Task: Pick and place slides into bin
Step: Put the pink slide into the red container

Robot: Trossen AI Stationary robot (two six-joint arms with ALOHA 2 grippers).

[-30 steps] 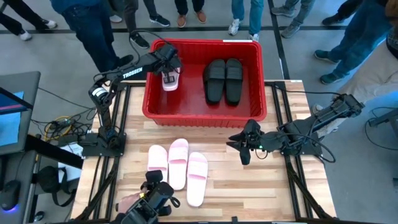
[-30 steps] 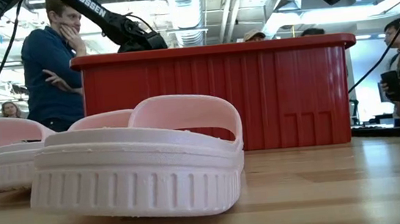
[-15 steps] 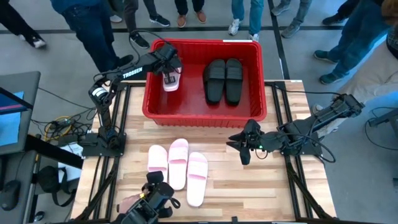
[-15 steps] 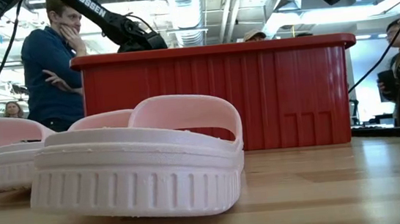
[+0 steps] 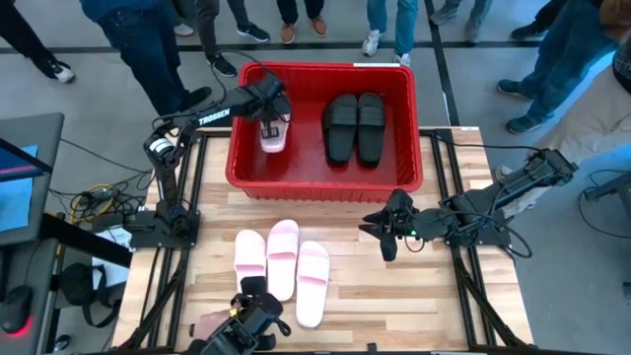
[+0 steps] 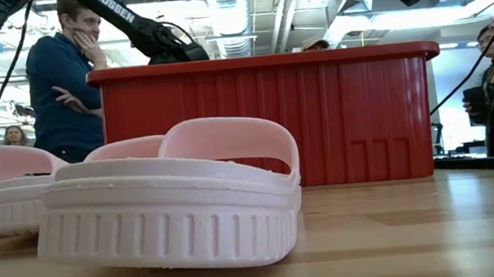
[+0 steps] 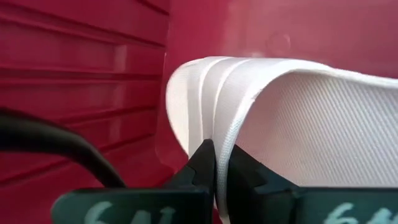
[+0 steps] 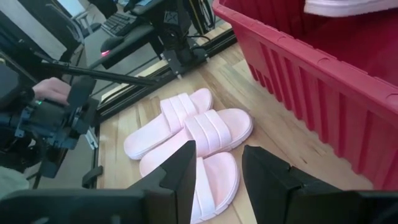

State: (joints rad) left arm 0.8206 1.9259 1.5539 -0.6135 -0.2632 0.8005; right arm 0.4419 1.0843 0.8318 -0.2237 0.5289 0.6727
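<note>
The red bin stands at the table's far side, and two black slides lie side by side in its right half. Over its left half, my left gripper is shut on a pale pink slide, which hangs inside the bin. Three more pink slides lie flat on the wood near the front edge, and they also show in the right wrist view. My right gripper hovers open over the table in front of the bin's right corner, with nothing between its fingers. My left gripper pinches the edge of the pink slide's wide strap between its two fingers. It comes slanting down from the bin's left side. The slide hangs below the fingers inside the bin. Whether its lower end touches the bin floor cannot be told.
Bare wood lies between the pink slides and my right gripper. A person's hand holds a dark camera rig at the near edge. Several people stand around the far and right sides of the table. The bin's tall front wall rises behind the slides.
My left gripper has turned a little and shifted slightly toward the bin's middle. It stays shut on the pink slide, which has swung along with it inside the bin.
</note>
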